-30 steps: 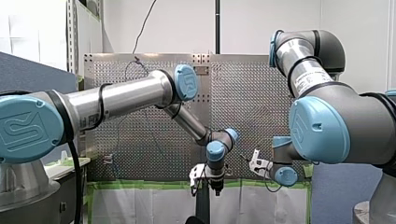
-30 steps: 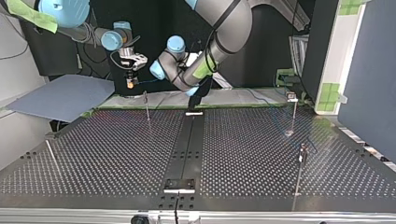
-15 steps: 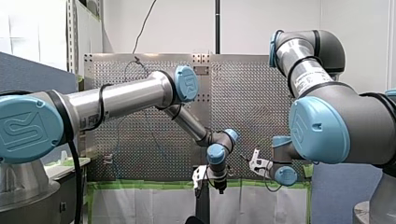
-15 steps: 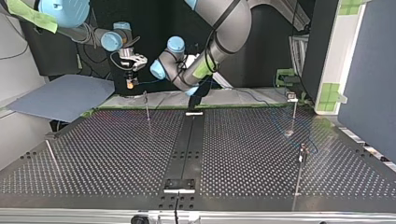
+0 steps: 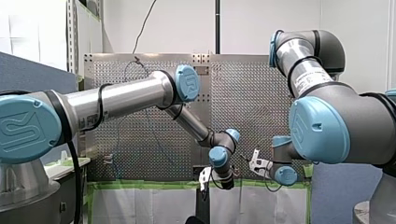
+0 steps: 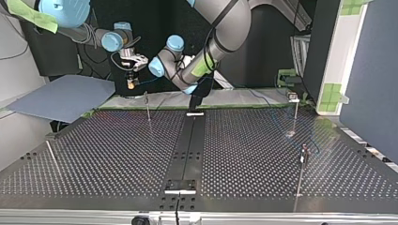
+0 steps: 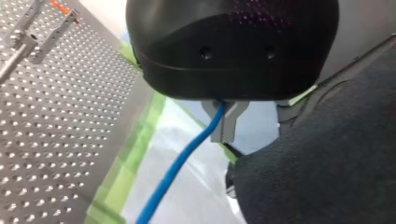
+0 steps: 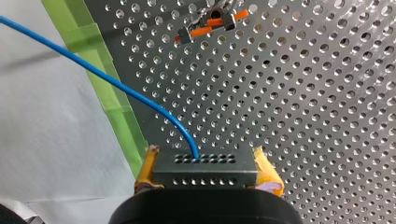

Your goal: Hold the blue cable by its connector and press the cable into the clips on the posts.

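The blue cable (image 7: pixel 182 161) runs out from between the metal fingers of my left gripper (image 7: pixel 223 123), which is shut on it. My right gripper (image 8: pixel 205 161) holds the dark perforated connector (image 8: pixel 205 171) between its yellow pads (image 8: pixel 265 169), and the cable (image 8: pixel 116 88) leaves the connector's top. In the front view both grippers hang close together past the table's near edge, the left (image 5: pixel 228 183) just left of the right (image 5: pixel 254 162). In the top view the right gripper (image 6: pixel 131 84) sits left of the left gripper (image 6: pixel 194 101). A clip with orange parts (image 8: pixel 211 21) lies ahead of the right gripper.
Thin posts stand on the perforated table: one near the grippers (image 6: pixel 148 107), two at the top view's right (image 6: pixel 295 114) (image 6: pixel 302 165), one at its left (image 6: pixel 51 157). Green tape (image 8: pixel 114 100) edges the table. A blue-grey board (image 6: pixel 61 96) lies beside it.
My left gripper has shut on the blue cable. Its wrist has swung and shifted a little to the front view's right, toward my right gripper. My right arm has stayed put.
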You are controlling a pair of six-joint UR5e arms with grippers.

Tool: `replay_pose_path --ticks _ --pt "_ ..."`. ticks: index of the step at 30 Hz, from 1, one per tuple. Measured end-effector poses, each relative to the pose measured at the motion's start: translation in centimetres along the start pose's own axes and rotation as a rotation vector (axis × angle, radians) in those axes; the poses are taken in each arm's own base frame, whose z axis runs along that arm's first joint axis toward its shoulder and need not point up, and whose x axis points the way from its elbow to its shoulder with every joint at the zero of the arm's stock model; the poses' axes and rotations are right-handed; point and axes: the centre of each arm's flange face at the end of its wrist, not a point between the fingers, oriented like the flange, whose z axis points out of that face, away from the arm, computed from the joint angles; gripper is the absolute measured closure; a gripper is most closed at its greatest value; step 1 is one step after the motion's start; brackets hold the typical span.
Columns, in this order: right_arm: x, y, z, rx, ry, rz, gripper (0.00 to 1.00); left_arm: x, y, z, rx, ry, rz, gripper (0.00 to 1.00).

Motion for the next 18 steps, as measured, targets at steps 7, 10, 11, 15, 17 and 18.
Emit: replay_pose_path --ticks 7,10,11,15,17,18 --pt "0.3 0.7 0.1 -0.016 0.007 0.023 1.0 -1.2 0.2 0.7 -0.021 -0.088 -0.005 1.0" --pt "0.4 1.0 0.3 -0.022 0.009 0.026 1.0 -1.9 0.7 1.1 -0.031 -0.119 0.004 1.0" --pt "0.5 1.0 0.3 -0.025 0.009 0.027 1.0 -2.0 0.8 1.2 -0.032 -0.127 0.006 1.0" --pt "0.7 1.6 0.4 -0.04 0.012 0.028 1.0 -3.0 0.9 1.4 -0.028 -0.163 -0.004 1.0" --pt "0.8 1.8 0.5 -0.043 0.014 0.029 1.0 -3.9 0.6 1.1 -0.017 -0.187 -0.016 1.0" --pt "0.9 1.9 0.6 -0.043 0.014 0.03 1.0 -4.3 0.4 1.0 -0.011 -0.198 -0.021 1.0"
